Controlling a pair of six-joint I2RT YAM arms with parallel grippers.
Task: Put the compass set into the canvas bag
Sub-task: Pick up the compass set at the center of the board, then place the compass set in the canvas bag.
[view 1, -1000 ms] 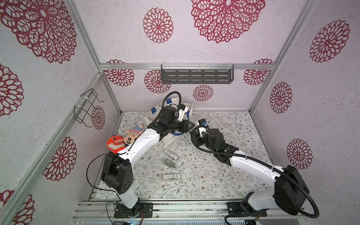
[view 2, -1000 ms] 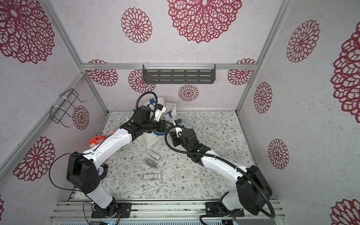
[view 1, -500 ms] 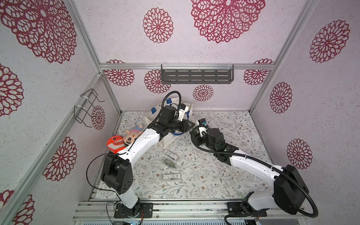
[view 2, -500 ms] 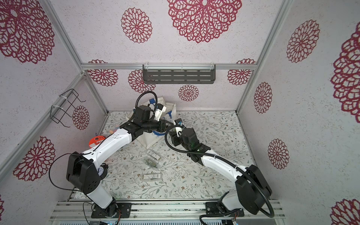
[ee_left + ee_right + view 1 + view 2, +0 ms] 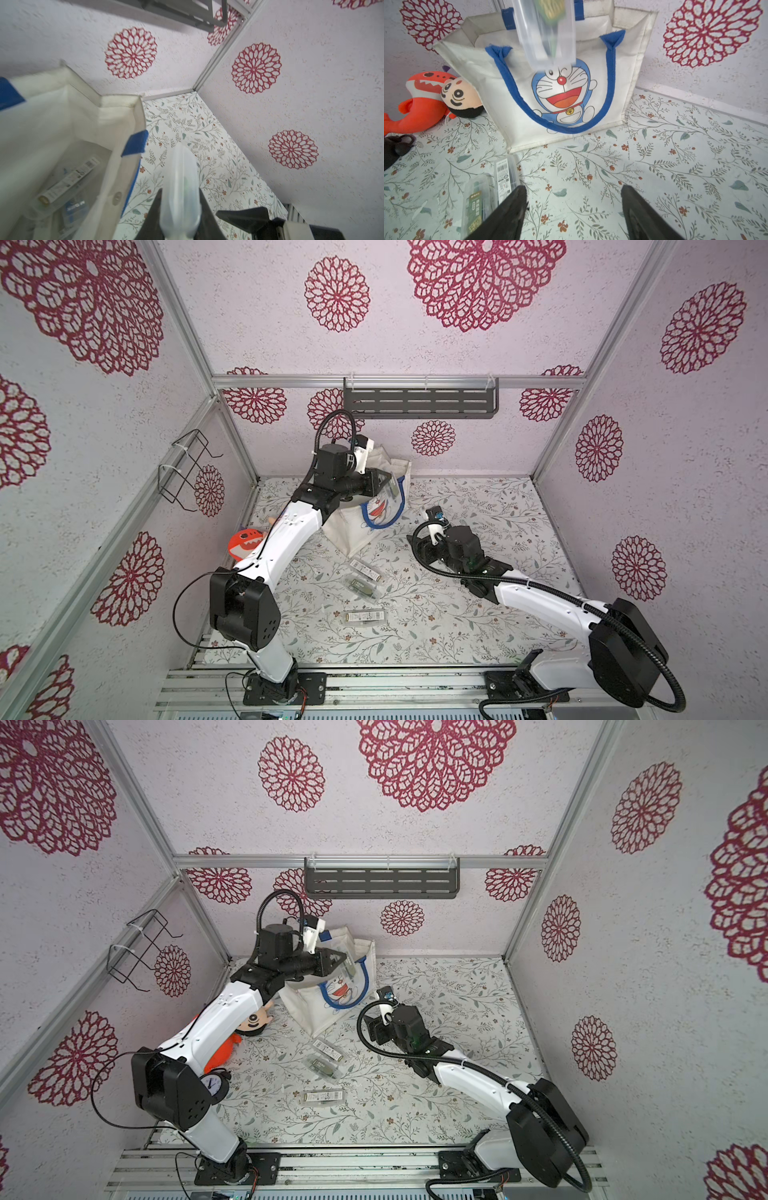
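Clear plastic compass set (image 5: 548, 37) gripped in left jaws near one canvas bag (image 5: 625, 83); three sets (image 5: 328, 1050) (image 5: 322, 1068) (image 5: 322, 1097) on worktop (image 5: 457, 990); right jaws parted, empty.

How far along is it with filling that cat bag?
Done: at least one compass set case lies inside the canvas bag. In hand: the left fingers grip another clear case near the bag's rim, not yet in. Left: three cases on the table; right fingers open, empty.

A robotics lab cell is showing: silver aluminium rails (image 5: 291, 381) are holding crimson-flowered wallpaper panels (image 5: 336, 294), and two white-and-black robot arms (image 5: 286, 539) (image 5: 536, 597) are standing on a slotted metal base (image 5: 395, 686).
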